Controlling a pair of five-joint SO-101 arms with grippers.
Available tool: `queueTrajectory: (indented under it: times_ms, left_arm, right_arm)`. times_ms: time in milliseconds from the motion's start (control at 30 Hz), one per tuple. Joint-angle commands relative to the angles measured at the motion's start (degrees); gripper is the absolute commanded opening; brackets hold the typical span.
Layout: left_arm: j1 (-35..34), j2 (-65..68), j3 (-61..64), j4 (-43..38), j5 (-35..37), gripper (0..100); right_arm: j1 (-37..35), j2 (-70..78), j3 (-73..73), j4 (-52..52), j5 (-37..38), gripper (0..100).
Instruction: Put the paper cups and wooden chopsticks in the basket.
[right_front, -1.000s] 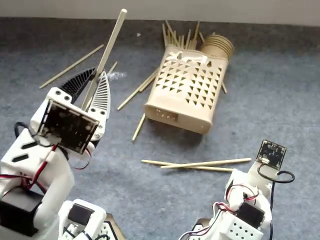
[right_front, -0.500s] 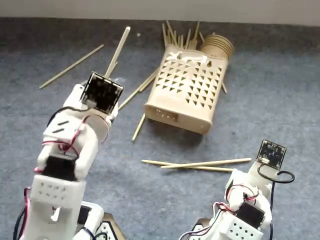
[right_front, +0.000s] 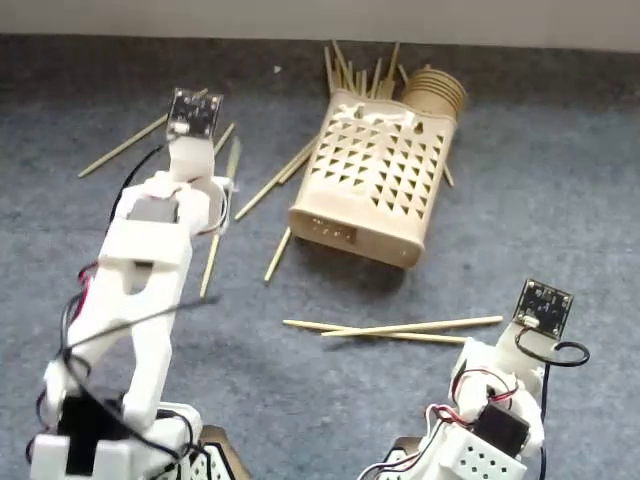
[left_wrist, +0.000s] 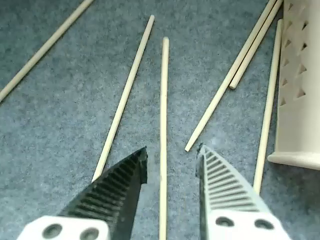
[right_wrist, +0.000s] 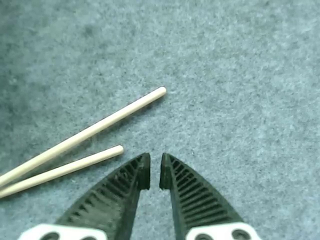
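Note:
The cream basket (right_front: 375, 190) lies on its side on the grey carpet, with stacked paper cups (right_front: 435, 92) and several chopsticks at its far end. My left gripper (left_wrist: 171, 152) is open a hand's width above the carpet. One chopstick (left_wrist: 164, 115) lies loose on the carpet between the open fingers; the same chopstick (right_front: 212, 265) runs under the left arm in the high view. My right gripper (right_wrist: 154, 159) is shut on nothing, beside the ends of two chopsticks (right_wrist: 95, 132), a pair (right_front: 390, 327) lying in front of the basket.
More chopsticks lie around the left gripper: one (left_wrist: 125, 95) close beside the middle one, a long one (right_front: 140, 135) far left, a pair (left_wrist: 250, 50) and a single (left_wrist: 267, 100) against the basket's wall (left_wrist: 300, 100). Bare carpet stretches right of the basket.
The left arm has stretched forward and come down from a raised pose. The chopstick it held up in the air now lies on the carpet, and the gripper is open. The right arm has kept still.

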Motion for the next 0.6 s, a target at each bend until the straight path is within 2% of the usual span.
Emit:
queueTrajectory:
  times_ms: [0,167,333,433,567]
  left_arm:
    - [-0.5,8.5,-13.8,5.0,1.1,19]
    - [4.3,16.4,-27.4,11.5,1.1,19]
    - [13.1,17.9,-36.0,18.4,1.1,19]
    - [17.2,18.1,-37.9,21.4,0.8,16]
    - [21.1,18.5,-36.4,21.5,0.6,11]
  right_arm:
    - [-0.1,-0.1,8.6,0.3,0.4,5.6]
    - [-0.1,-0.1,8.6,0.3,0.4,5.6]
    - [-0.1,-0.1,8.6,0.3,0.4,5.6]
    - [-0.1,-0.1,8.6,0.3,0.4,5.6]
    - [-0.1,-0.1,8.6,0.3,0.4,5.6]
